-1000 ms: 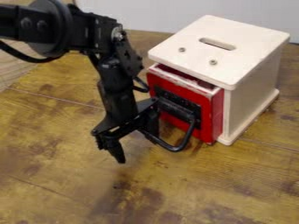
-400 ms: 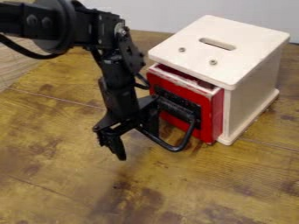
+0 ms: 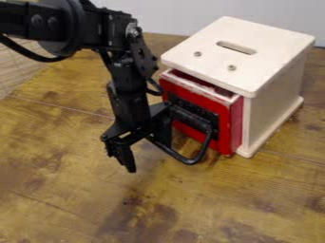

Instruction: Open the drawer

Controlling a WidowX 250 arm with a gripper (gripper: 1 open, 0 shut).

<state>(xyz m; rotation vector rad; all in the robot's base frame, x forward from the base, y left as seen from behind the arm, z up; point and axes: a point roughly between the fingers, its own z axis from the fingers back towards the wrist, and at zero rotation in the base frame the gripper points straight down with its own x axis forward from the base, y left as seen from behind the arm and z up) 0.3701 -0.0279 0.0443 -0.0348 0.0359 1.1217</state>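
Note:
The drawer (image 3: 200, 116) has a red front with a black panel and sticks out a little from the cream-white box (image 3: 260, 81). Its large black loop handle (image 3: 191, 142) hangs forward and down toward the table. My black gripper (image 3: 124, 158) points down at the table just left of the handle, its fingers spread wide apart. The arm's lower link stands right beside the handle loop; I cannot tell if they touch.
The box's cream top carries a slot (image 3: 235, 46) and two small screws. The wooden table (image 3: 76, 204) stretches to the front and left. A pale floor strip shows at the far left edge (image 3: 10, 66).
The arm's upper links shifted slightly to the right. The gripper and drawer have barely moved.

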